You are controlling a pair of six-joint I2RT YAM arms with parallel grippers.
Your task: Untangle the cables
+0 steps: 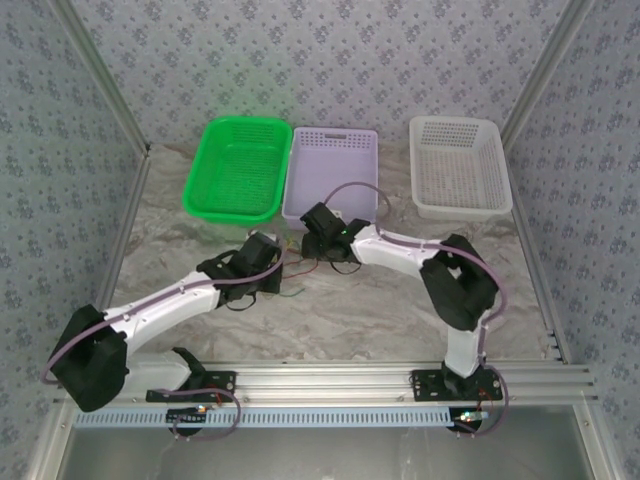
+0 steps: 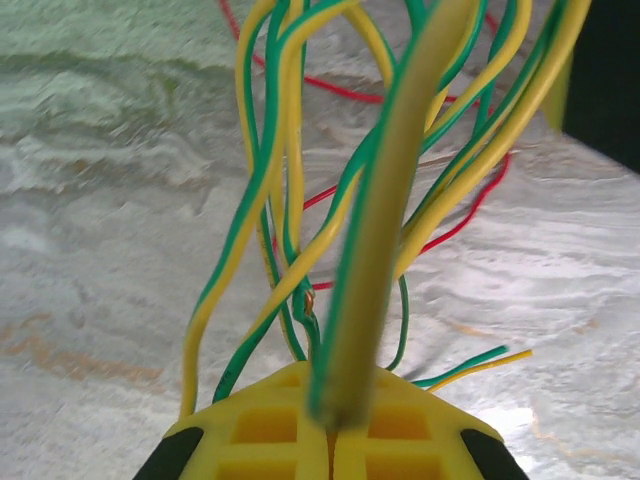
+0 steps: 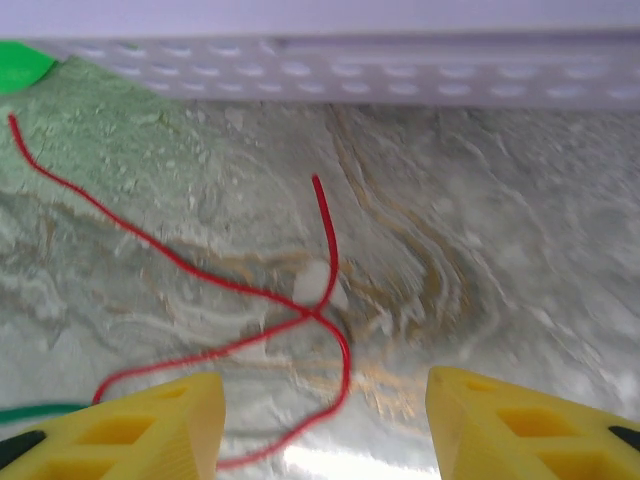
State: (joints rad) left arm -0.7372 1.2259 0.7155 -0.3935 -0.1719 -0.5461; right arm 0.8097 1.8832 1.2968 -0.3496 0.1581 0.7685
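Left wrist view: finds the left gripper (image 2: 330, 435) clamped shut on the cables (image 2: 290, 170), a yellow-and-green bundle fanning up out of the fingers, with red strands behind it on the table (image 2: 100, 250). Right wrist view: finds the right gripper (image 3: 325, 390) spread open and gripping nothing, over a looped red cable (image 3: 200, 265) lying on the table between and ahead of the fingertips, near the purple basket (image 3: 400, 75).

Floral-patterned walls (image 1: 330, 60) enclose a marbled tabletop (image 1: 360, 310).
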